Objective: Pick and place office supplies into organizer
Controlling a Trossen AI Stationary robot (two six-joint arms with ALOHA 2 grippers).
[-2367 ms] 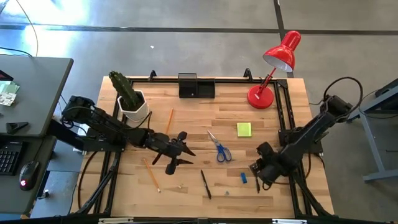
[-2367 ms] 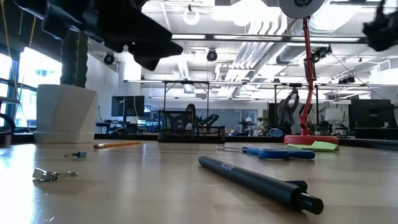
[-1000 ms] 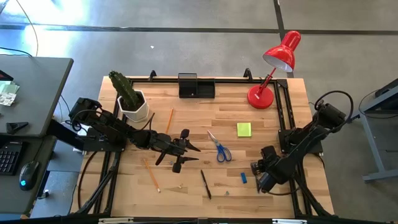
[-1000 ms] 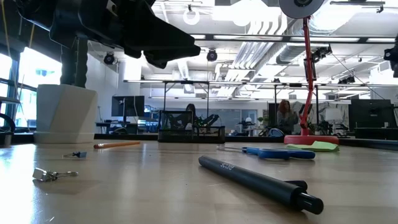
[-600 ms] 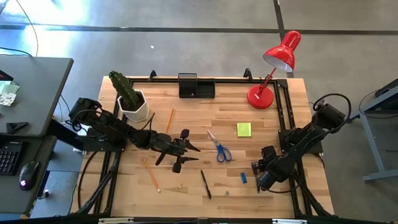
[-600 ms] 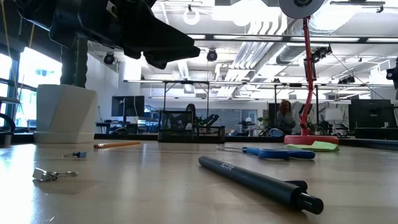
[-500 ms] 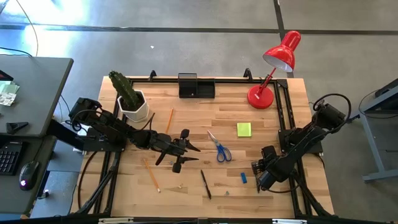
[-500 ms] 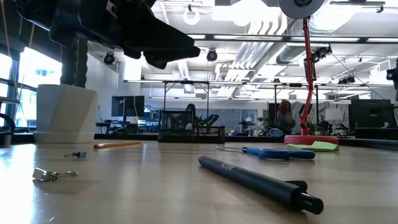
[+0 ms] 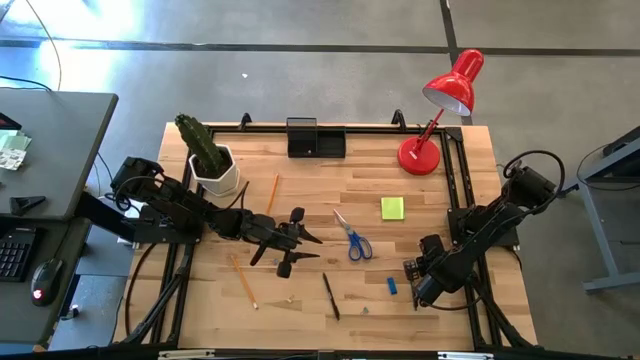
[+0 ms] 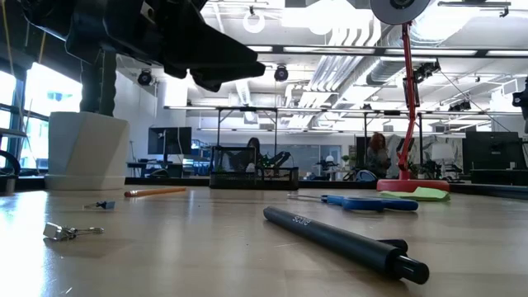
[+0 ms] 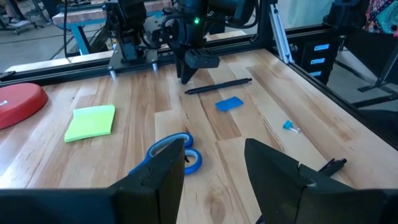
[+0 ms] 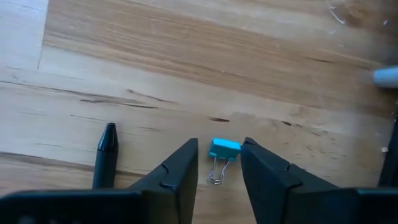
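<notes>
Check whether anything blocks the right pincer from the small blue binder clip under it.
Nothing visible does. The blue binder clip lies on bare table between the right pincer fingers, jaws open around it. A black pen lies off to one side, apart.

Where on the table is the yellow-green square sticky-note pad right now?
In the high view, the yellow-green square sticky-note pad lies flat on the table's right half, just below the red desk lamp base and right of the blue-handled scissors.
</notes>
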